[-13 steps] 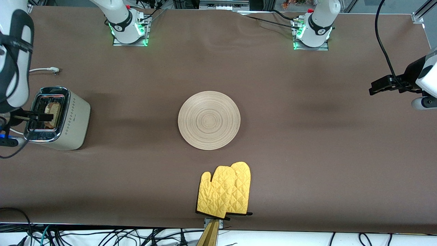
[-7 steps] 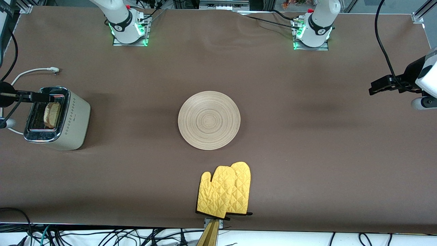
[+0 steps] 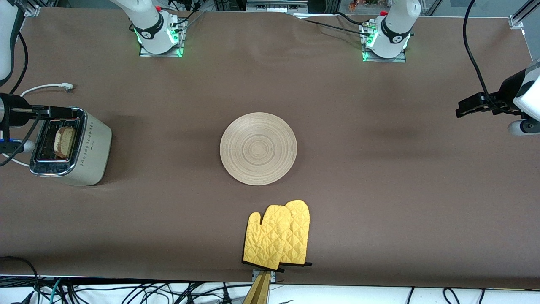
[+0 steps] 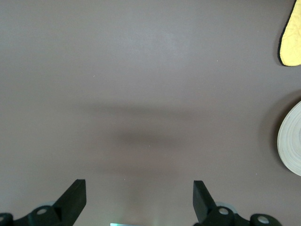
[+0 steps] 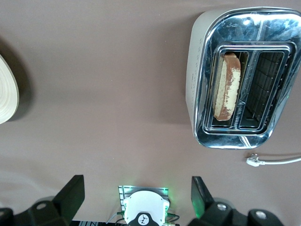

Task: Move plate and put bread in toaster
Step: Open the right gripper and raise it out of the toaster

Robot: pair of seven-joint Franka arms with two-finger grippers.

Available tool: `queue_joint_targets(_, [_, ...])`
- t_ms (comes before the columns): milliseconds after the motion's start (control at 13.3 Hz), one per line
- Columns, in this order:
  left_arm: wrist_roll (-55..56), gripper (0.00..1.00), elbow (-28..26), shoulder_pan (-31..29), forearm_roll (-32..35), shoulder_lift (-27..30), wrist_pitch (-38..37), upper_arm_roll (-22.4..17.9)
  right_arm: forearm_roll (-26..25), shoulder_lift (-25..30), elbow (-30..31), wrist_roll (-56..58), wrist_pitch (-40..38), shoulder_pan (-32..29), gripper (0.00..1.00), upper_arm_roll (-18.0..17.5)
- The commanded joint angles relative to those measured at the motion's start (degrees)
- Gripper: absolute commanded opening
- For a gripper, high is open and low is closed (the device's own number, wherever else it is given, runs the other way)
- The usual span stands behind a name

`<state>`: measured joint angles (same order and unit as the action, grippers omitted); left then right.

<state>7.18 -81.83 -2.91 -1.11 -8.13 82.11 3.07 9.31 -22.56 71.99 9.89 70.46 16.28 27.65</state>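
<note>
Bread (image 3: 64, 141) sits upright in the toaster (image 3: 71, 147), in the slot closer to the plate (image 3: 258, 148); its crust shows just above the chrome top. Toaster stands at the right arm's end of the table, well apart from the plate, which lies flat mid-table.

Right gripper (image 5: 136, 200) hangs over the toaster's end, jaws spread wide, nothing between them. Left gripper (image 4: 139, 197) waits over bare cloth at the left arm's end, also spread wide and empty.

Risks, as we judge them: the right arm is well above the toaster, but a low sweep could clip the chrome top or catch the white cord (image 3: 44, 88) trailing off farther from the camera than the toaster (that would drag the toaster). The slice looks seated but not pressed down.

Room: open cloth all round the plate. Yellow oven mitts (image 3: 278, 235) lie nearer the camera than the plate, at the table edge.
</note>
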Motion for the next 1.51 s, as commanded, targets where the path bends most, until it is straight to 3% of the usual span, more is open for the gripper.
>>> queue_joint_targets(0, [-1.3,1.0,0.0,-0.3,-1.4,0.3,-0.5,0.1,-0.2,1.0,-1.2,-0.1,-1.2,2.7,1.0,-0.1])
queue_joint_targets(226, [-1.3,1.0,0.0,-0.3,-1.4,0.3,-0.5,0.1,-0.6,3.4,-0.6,-0.3,-0.8,0.4,1.0,-5.1])
queue_joint_targets(377, [-1.3,1.0,0.0,-0.3,-1.4,0.4,-0.5,0.1,-4.2,6.5,2.5,0.2,2.6,-4.6,1.0,-12.9])
queue_joint_targets(453, [-1.3,1.0,0.0,-0.3,-1.4,0.4,-0.5,0.1,-5.6,8.7,5.6,0.3,5.4,-5.4,1.0,-14.7])
queue_joint_targets(754, [-1.3,1.0,0.0,-0.3,-1.4,0.4,-0.5,0.1,-8.7,12.5,9.0,-0.1,10.9,-12.0,1.0,-20.4])
queue_joint_targets(1056, [-1.2,1.0,0.0,-0.3,-1.4,0.3,-0.5,0.1,-9.0,18.8,13.4,0.2,16.1,-14.5,1.0,-21.2])
queue_joint_targets(1207, [-1.1,1.0,0.0,-0.3,-1.4,0.3,-0.5,0.1,-8.4,20.3,13.9,0.0,15.6,-15.8,1.0,-23.8])
queue_joint_targets(1433, [-1.1,1.0,0.0,-0.3,-1.4,0.3,-0.5,0.1,-11.3,21.5,15.0,-3.4,15.1,-17.0,1.0,-27.6])
